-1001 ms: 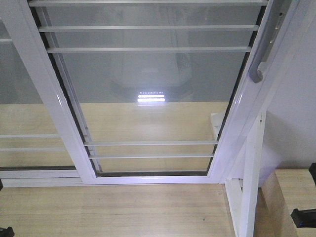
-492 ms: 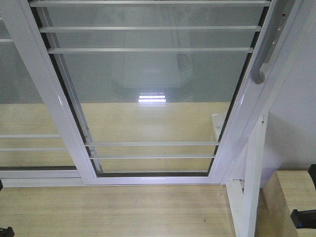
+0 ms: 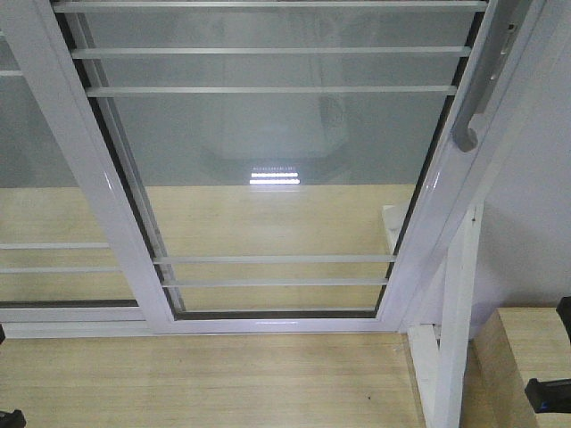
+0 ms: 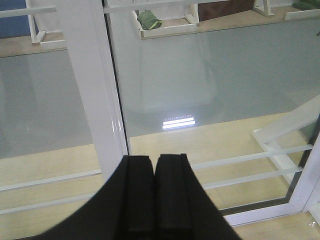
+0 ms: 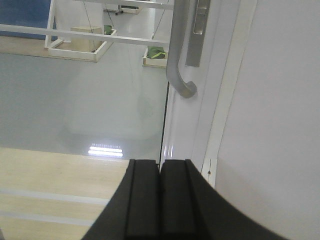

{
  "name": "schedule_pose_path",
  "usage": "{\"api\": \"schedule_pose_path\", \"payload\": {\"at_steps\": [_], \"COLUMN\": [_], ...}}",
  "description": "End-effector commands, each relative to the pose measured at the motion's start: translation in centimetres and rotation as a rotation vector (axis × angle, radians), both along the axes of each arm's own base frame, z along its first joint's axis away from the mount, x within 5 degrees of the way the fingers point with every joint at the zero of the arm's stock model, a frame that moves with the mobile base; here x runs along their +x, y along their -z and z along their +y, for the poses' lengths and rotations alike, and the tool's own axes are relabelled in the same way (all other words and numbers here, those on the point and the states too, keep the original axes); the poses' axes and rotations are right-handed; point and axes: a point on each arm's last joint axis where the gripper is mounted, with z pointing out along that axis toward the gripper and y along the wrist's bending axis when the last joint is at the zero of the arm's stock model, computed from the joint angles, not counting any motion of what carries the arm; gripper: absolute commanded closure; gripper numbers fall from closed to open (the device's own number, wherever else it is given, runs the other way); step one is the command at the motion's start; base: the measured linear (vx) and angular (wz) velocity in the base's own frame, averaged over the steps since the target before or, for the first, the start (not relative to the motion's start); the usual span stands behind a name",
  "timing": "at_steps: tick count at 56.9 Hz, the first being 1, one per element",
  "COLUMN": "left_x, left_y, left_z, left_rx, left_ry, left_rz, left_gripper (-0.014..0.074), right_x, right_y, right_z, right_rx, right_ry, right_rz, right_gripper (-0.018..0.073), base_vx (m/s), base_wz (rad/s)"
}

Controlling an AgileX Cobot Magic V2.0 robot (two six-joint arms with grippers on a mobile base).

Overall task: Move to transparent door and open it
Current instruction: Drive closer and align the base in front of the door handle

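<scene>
- So, I see the transparent door [image 3: 277, 160]: glossy white frame, thin flat bars.
- Smooth curved grey handle [image 5: 177, 50].
- Matte black left gripper [image 4: 154, 162] and right gripper [image 5: 160, 165] both clenched, empty.

Fills the view: transparent door [image 3: 277, 152], white-framed, thin horizontal bars across the glass; curved grey handle [image 3: 470, 120] on its right stile (upper right); pale wood floor [image 3: 205, 383] below.

The transparent door [image 3: 268, 160] and the handleless glass panel [image 3: 45, 214] left of it bar the way ahead, a white wall [image 3: 535, 205], a white post [image 3: 453, 321] and a wooden block [image 3: 526, 348] crowd the right side, and clear air lies in front of the grey handle [image 5: 177, 50] and above the wooden floor [image 3: 205, 383].
</scene>
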Motion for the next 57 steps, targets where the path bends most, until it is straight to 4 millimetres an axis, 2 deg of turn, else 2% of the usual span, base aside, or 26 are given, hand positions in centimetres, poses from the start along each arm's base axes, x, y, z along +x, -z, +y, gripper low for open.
{"api": "schedule_pose_path", "payload": {"at_steps": [1, 15, 21, 38, 57], "left_x": [0.3, 0.3, 0.4, 0.5, 0.3], "left_y": [-0.4, -0.4, -0.8, -3.4, -4.6], "left_z": [-0.1, 0.0, 0.0, 0.0, 0.0], "left_rx": [-0.018, 0.021, 0.015, -0.043, -0.031], "left_ry": [0.002, 0.004, 0.003, -0.003, -0.003], "left_rz": [-0.052, -0.064, -0.103, -0.387, -0.519], "left_gripper": [0.0599, 0.0599, 0.0599, 0.0599, 0.0599], "right_x": [0.2, 0.3, 0.3, 0.3, -0.1], "right_y": [-0.6, -0.7, -1.1, -1.9, -4.5], "right_z": [0.1, 0.0, 0.1, 0.3, 0.7], "right_rx": [-0.011, -0.131, -0.127, -0.109, -0.071], "right_ry": [-0.005, -0.022, -0.027, -0.038, -0.078], "right_rz": [-0.062, -0.085, -0.122, -0.211, -0.496], "right_gripper": [0.0561, 0.0561, 0.0561, 0.0561, 0.0561], "base_vx": [0.0, 0.0, 0.0, 0.0, 0.0], "base_wz": [0.0, 0.0, 0.0, 0.0, 0.0]}}
